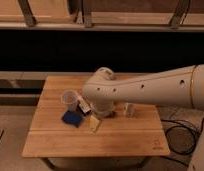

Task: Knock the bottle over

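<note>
The small pale bottle (129, 109) stands upright on the wooden table (55, 145), right of centre. My white arm (145, 90) reaches in from the right and bends down over the middle of the table. The gripper (105, 113) hangs below the bend, close to the tabletop, a short way left of the bottle and apart from it. The arm hides much of the gripper.
A clear plastic cup (70, 99) stands at the left. A small dark white-labelled item (85, 107) lies beside it. A blue object (71, 119) lies in front. A dark shelf runs behind the table.
</note>
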